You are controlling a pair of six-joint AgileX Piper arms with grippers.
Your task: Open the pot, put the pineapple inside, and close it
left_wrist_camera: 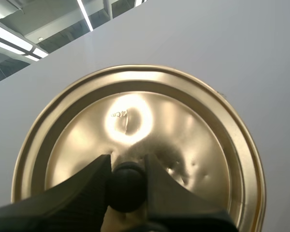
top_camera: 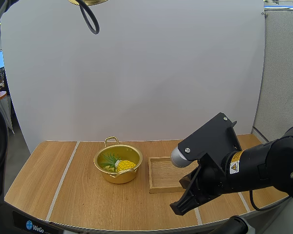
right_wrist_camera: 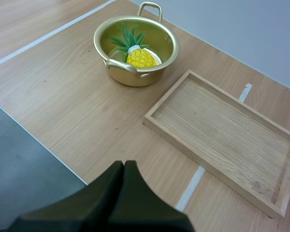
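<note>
Tool, left (left_wrist_camera: 127,162): fingers pinched on the black knob (left_wrist_camera: 125,188) of the gold lid (left_wrist_camera: 135,121); the left wrist view looks straight onto the lid's top face.
Tool, right (right_wrist_camera: 124,164): fingers pressed together into one dark wedge, holding nothing. It hangs above the bench (right_wrist_camera: 63,96) close to its near edge, on the near side of the tray.
Lid, high view: a gold sliver up in the air, well above the bench's left half.
Pot (right_wrist_camera: 135,77): open and upright at about mid-bench, with its handles toward the far and near edges.
Pineapple (right_wrist_camera: 140,58): lying inside the pot, leaves toward the left edge.
Tray (right_wrist_camera: 222,130): wooden, just beside the pot toward the right edge, not touching it.
Right wrist view: dark grey floor (right_wrist_camera: 19,159) past the near edge.
Bench surface: light wood grain crossed by pale stripes (right_wrist_camera: 198,179).
Room, high view: white screen (top_camera: 136,73) standing along the far edge.
</note>
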